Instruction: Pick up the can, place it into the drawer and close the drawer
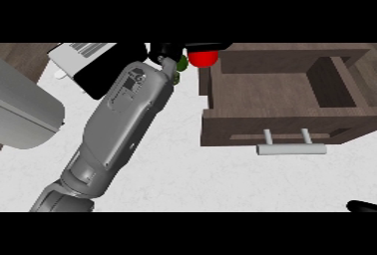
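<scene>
My left forearm (121,119) crosses the counter from the lower left to the top middle. Its black left hand (165,51) sits at the view's upper edge, fingers curled over a red can (202,60), of which only the lower part shows. The can hangs at the far left corner of the open brown drawer (213,119). A small green thing (182,63) shows between hand and can. The drawer's inside is bare wood, with a grey bar handle (290,149) on its front. Only a black tip of my right hand (361,206) shows at the lower right.
A large grey rounded appliance (26,112) fills the left edge. A white and black box-like object (85,57) lies at the top left beside my forearm. White counter (221,179) stretches in front of the drawer.
</scene>
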Motion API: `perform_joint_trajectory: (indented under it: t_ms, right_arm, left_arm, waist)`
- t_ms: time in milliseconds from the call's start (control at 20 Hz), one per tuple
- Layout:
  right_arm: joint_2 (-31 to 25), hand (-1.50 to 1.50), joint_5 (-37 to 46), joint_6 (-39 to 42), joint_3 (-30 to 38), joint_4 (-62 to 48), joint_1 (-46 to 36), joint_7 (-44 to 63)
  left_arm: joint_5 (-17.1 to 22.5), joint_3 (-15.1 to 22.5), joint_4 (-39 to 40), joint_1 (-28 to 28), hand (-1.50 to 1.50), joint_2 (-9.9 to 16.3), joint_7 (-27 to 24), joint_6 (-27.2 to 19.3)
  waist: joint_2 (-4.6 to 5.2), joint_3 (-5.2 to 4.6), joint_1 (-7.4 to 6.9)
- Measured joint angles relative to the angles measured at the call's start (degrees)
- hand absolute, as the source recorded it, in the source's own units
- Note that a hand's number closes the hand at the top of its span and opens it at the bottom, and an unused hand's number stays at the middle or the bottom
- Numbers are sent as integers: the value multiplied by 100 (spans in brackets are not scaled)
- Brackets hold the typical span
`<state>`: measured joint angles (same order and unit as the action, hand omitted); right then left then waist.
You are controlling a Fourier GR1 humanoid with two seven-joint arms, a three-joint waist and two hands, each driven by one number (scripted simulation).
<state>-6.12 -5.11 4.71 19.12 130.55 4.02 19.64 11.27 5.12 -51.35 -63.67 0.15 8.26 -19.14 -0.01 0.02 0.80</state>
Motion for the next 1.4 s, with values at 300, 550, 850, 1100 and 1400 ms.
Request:
perform_joint_trajectory:
  t_ms: [300, 550, 850, 1100, 1400]
  right_arm:
    - [-17, -150, -77, 16, 15, 23, -47, 23]
    - [-9, -150, 75, -3, -67, -119, -156, -96]
    - [-100, -150, 56, -38, -117, -248, -447, 38]
    - [-145, -150, 28, -57, -137, -193, -536, 168]
    - [-144, -150, 46, -43, -241, -185, -595, 206]
  left_arm:
    - [177, 100, 685, -999, 150, -11, 328, -314]
    - [429, 301, 1351, -1674, 150, -13, 386, -486]
    - [832, 637, 2052, -2128, 150, -14, 169, -656]
    - [1113, 925, 2508, -2428, 150, -16, 27, -843]
    - [1342, 1132, 2958, -2693, -150, -13, -119, -1277]
  waist:
    - [21, 3, 80]
    - [38, 4, 133]
    - [70, 8, 238]
    - [90, 10, 333]
    - [125, 16, 452]
